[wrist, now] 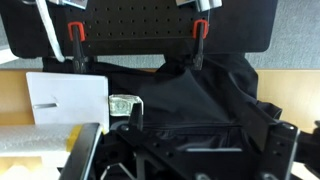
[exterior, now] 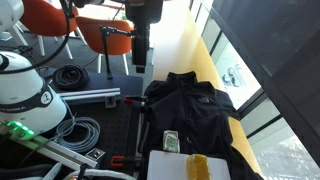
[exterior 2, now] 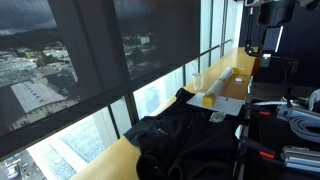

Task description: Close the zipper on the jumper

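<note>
jumper [wrist: 205, 95] lies spread on the counter [exterior: 214, 58], one black garment filling the centre of your wrist view. its zipper is too dark to make out. in an exterior view your claw [exterior: 140, 62] hangs above the counter at 10 o'clock from the jumper. the wrist view shows its fingers spread wide, pinching nothing and touching nothing. count one white sheet [wrist: 65, 100] at 9 o'clock from the jumper, one small banknote [wrist: 122, 103] between the two, one yellow object [exterior: 197, 165] by the sheet, and two red clamps [wrist: 75, 38] at 12 o'clock.
</note>
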Robot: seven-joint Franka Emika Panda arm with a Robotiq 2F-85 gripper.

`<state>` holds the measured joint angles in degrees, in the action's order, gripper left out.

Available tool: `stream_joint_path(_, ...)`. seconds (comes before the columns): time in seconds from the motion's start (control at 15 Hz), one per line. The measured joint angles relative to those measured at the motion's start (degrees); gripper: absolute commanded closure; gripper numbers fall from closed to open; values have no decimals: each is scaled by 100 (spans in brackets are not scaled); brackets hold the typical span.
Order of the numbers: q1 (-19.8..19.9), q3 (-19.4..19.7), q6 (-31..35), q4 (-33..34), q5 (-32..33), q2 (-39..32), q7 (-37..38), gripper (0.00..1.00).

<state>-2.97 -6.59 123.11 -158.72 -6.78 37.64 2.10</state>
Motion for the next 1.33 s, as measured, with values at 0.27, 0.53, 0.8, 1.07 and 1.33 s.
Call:
stream_joint_path(0.27,-5,-19,1577,-91,341,-889,0,0)
stream_joint_path(0.53,184,189,2755,-65,543,-1890,-66,0)
stream_joint_path(0.8,365,613,3684,153,546,-3018,-452,0)
stream_joint_path(1.07,456,814,4251,780,510,-4340,-673,0)
stream_joint_path(1.33,469,797,4398,1707,513,-5606,-674,0)
